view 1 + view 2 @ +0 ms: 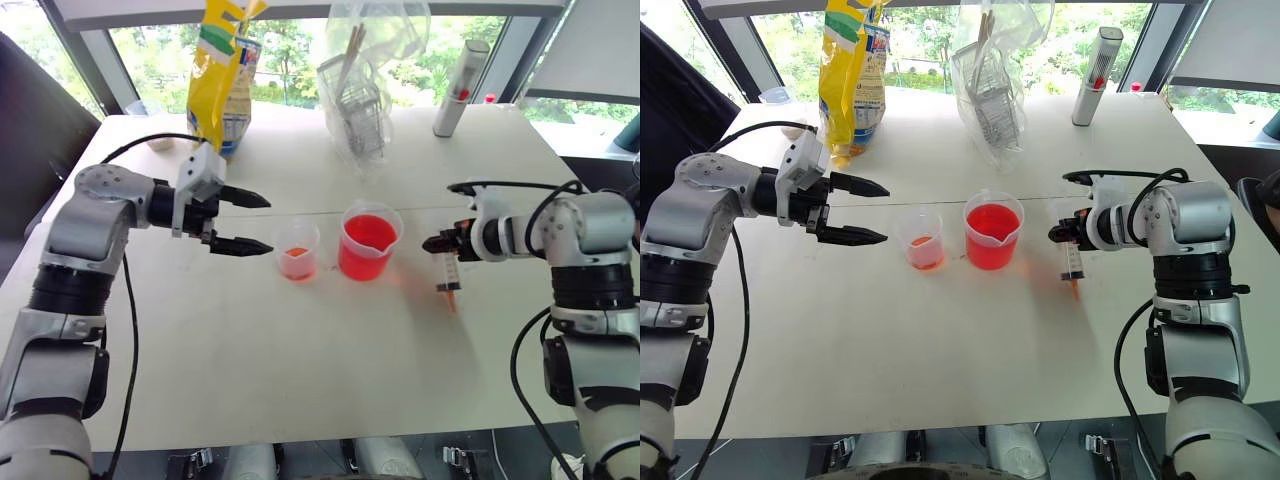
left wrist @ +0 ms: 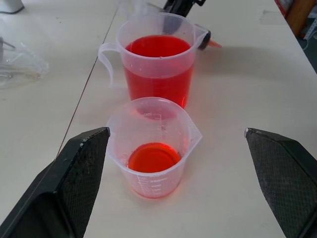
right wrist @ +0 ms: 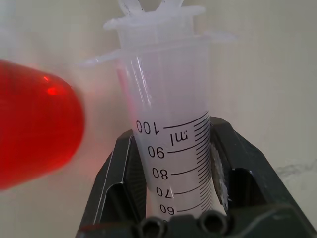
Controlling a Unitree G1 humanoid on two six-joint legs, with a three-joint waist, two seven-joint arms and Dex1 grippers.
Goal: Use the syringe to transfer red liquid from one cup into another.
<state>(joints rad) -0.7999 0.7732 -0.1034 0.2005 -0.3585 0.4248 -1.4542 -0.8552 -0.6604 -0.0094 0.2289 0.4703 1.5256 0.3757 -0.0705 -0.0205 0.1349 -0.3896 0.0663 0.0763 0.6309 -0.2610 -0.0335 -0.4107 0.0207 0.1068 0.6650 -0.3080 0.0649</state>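
The small narrow cup (image 1: 298,250) stands on the white table with a little red liquid (image 2: 153,157) in its bottom. Just to its right stands the wider beaker (image 1: 369,241) with a pouring lip, more than half full of red liquid (image 2: 159,47). My left gripper (image 1: 268,225) is open, level with and left of the small cup, its fingers (image 2: 81,173) wide apart and not touching it. To the right of the beaker, my right gripper (image 1: 440,243) is shut on the barrel of the syringe (image 1: 449,274). The syringe hangs with its orange tip down near the table. Its plunger is pushed in and its barrel (image 3: 171,129) looks clear.
At the back of the table (image 1: 300,370) stand a yellow bag (image 1: 220,70), a clear plastic bag (image 1: 360,90) with items inside, and a white-grey cylinder (image 1: 458,90) with a red mark. Windows lie behind. Open tabletop stretches in front of the cups.
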